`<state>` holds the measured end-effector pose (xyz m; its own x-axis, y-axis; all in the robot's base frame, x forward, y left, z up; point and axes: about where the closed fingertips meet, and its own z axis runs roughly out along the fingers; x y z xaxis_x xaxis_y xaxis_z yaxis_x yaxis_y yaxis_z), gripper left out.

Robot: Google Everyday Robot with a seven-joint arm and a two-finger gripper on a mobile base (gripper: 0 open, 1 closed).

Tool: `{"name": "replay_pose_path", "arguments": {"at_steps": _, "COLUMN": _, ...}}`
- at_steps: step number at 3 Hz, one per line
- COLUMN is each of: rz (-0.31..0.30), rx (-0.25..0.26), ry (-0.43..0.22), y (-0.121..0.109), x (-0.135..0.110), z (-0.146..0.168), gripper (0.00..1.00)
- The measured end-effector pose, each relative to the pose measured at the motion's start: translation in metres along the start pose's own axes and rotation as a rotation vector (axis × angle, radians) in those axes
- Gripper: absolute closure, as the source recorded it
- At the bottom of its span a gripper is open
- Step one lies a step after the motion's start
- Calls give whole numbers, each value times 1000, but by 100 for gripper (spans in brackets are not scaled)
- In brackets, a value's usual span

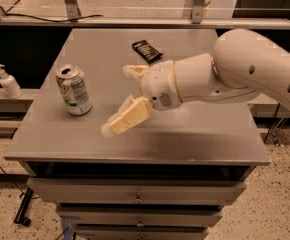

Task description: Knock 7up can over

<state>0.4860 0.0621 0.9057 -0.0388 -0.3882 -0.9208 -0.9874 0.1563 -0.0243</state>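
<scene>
The 7up can (74,90) stands upright on the left part of the grey table (195,139). It has a whitish-silver body with green print and a silver top. My gripper (117,100) is open and empty, just right of the can and above the table's front half, with a small gap to the can. Its lower finger (127,117) points down-left toward the table's front edge. Its upper finger (135,71) sits behind it. The white arm (245,71) reaches in from the right.
A black packet (146,50) lies at the back middle of the table. A white pump bottle (7,82) stands on a lower ledge left of the table. Drawers (135,196) sit below the tabletop. A metal rail (135,20) runs behind.
</scene>
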Motion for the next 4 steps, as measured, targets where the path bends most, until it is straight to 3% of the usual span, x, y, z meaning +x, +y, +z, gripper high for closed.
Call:
{"name": "replay_pose_path", "arguments": {"at_steps": 2, "rz": -11, "rx": 105, "ry": -135, "y": -48, "x": -16, "z": 66, "gripper": 0}}
{"name": "replay_pose_path", "arguments": {"at_steps": 3, "rz": 11, "rx": 107, "ry": -195, "y": -55, "x": -25, "z": 95, "gripper": 0}}
{"name": "replay_pose_path", "arguments": {"at_steps": 4, "rz": 23, "rx": 84, "ry": -221, "y": -54, "x": -27, "z": 117, "gripper": 17}}
